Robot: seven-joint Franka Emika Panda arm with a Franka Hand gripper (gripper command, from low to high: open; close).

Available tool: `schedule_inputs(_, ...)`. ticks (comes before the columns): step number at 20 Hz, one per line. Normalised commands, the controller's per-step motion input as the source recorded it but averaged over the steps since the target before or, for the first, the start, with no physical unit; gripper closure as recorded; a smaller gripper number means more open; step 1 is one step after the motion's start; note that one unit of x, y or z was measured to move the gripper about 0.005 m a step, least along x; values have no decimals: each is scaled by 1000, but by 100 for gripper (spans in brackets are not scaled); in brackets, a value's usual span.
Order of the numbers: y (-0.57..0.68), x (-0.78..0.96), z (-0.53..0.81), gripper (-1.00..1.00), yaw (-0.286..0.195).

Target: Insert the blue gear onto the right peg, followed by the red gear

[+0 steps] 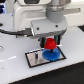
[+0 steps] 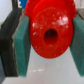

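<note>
In the exterior view the blue gear [image 1: 50,55] lies flat on the light, black-edged base plate [image 1: 35,60], toward that view's right. Directly above it hangs the red gear [image 1: 49,44], held between my gripper's [image 1: 49,44] fingers. The wrist view fills with the red gear [image 2: 49,36], its central hole facing the camera, and teal finger pads [image 2: 21,49] press on both sides of it. The right peg's dark top shows through the blue gear.
The base plate rests on a white tabletop [image 1: 15,72]. The arm's white body [image 1: 32,17] looms over the scene. A small dark peg shows on the plate toward the exterior view's left of the blue gear.
</note>
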Motion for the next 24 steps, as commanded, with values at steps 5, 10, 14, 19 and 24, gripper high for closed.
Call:
schedule_inputs(5,41,406,26,100,0)
schedule_inputs(10,2,425,-11,100,0)
schedule_inputs(14,8,261,30,100,0)
schedule_inputs(19,25,566,398,100,0)
schedule_inputs(24,10,391,193,100,0)
